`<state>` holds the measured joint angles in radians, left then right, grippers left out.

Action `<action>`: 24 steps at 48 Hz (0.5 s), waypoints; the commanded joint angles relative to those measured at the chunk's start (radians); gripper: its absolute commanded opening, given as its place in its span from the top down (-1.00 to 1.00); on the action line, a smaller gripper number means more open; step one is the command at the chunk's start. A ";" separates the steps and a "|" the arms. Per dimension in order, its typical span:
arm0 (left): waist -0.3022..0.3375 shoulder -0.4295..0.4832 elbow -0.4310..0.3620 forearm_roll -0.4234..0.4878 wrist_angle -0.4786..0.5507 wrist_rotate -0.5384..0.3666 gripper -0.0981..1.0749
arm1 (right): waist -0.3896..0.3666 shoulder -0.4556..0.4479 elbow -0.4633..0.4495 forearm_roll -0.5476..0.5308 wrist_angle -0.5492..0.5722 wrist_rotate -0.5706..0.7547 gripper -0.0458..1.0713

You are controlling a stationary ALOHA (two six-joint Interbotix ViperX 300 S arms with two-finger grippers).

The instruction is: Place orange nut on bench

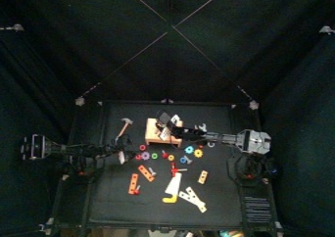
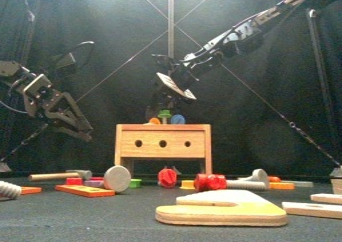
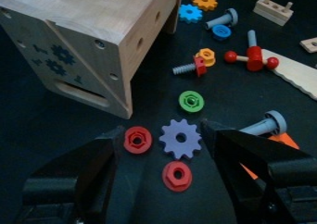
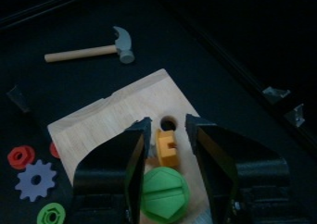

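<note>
The pale tan bench (image 1: 163, 136) stands at mid table and shows in the front view (image 2: 163, 146). The orange nut (image 4: 165, 146) lies on the bench top (image 4: 106, 121) beside a hole, next to a green piece (image 4: 162, 192). It also shows on the bench in the front view (image 2: 155, 117). My right gripper (image 4: 168, 140) hangs just above the nut with its jaws apart on either side of it; it is a little above the bench in the front view (image 2: 174, 89). My left gripper (image 3: 173, 163) is open and empty over loose parts to the left of the bench (image 3: 87, 33).
Under the left gripper lie a purple gear (image 3: 183, 137), two red nuts (image 3: 137, 140), a green nut (image 3: 191, 101) and bolts. A toy hammer (image 4: 93, 50) lies to the left of the bench. Flat wooden pieces (image 2: 221, 208) lie near the front edge, and more small parts (image 2: 209, 182) in front of the bench.
</note>
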<state>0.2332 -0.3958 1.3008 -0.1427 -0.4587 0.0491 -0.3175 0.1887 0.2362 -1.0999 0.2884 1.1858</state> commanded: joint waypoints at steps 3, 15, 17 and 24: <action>0.003 -0.002 -0.009 0.000 -0.003 -0.002 -0.84 | 0.000 -0.052 -0.023 -0.029 0.000 -0.003 -0.43; 0.003 -0.002 -0.009 0.000 -0.003 -0.002 -0.84 | 0.000 -0.077 -0.025 -0.064 0.020 -0.003 -0.43; 0.003 -0.002 -0.009 0.000 -0.003 -0.002 -0.84 | 0.000 -0.080 -0.026 -0.066 0.021 -0.003 -0.43; 0.003 -0.002 -0.009 0.000 -0.003 -0.002 -0.84 | 0.002 -0.083 -0.029 -0.072 0.021 -0.003 -0.43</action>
<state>0.2347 -0.3958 1.3008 -0.1411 -0.4587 0.0491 -0.3160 0.1519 0.2347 -1.1674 0.3099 1.1827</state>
